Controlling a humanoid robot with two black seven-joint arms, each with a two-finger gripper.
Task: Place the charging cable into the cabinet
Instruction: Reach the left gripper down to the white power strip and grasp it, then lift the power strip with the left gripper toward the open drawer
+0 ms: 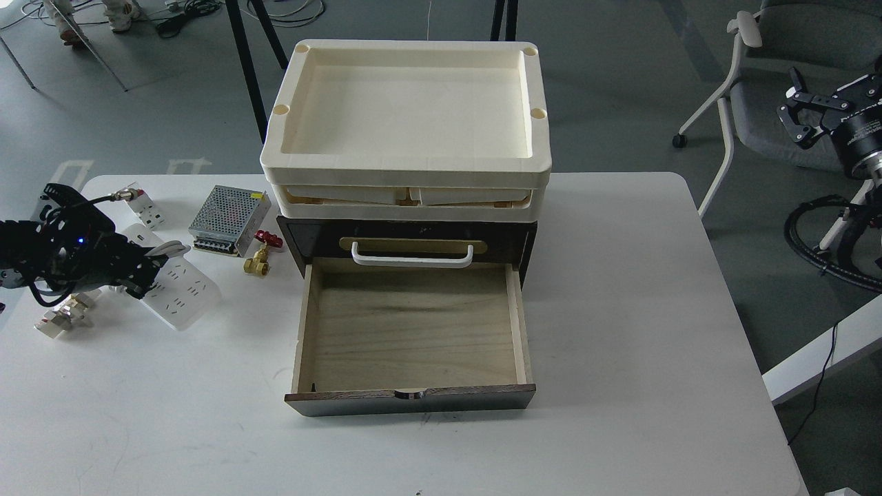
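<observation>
White charging cable (180,293) is near the worktop's (620,331) left edge, its near end hidden under the left pincer (141,275).
That pincer is dark, so its grip cannot be told; the right pincer (799,114), off the right edge, stands wide. The cabinet (406,241) drawer is open.

A lab or office test room: a white table (620,310) on grey floor, a wheeled grey office chair (765,83) behind the table's right corner, loose black cables (186,17) on the floor beyond its left end.
</observation>
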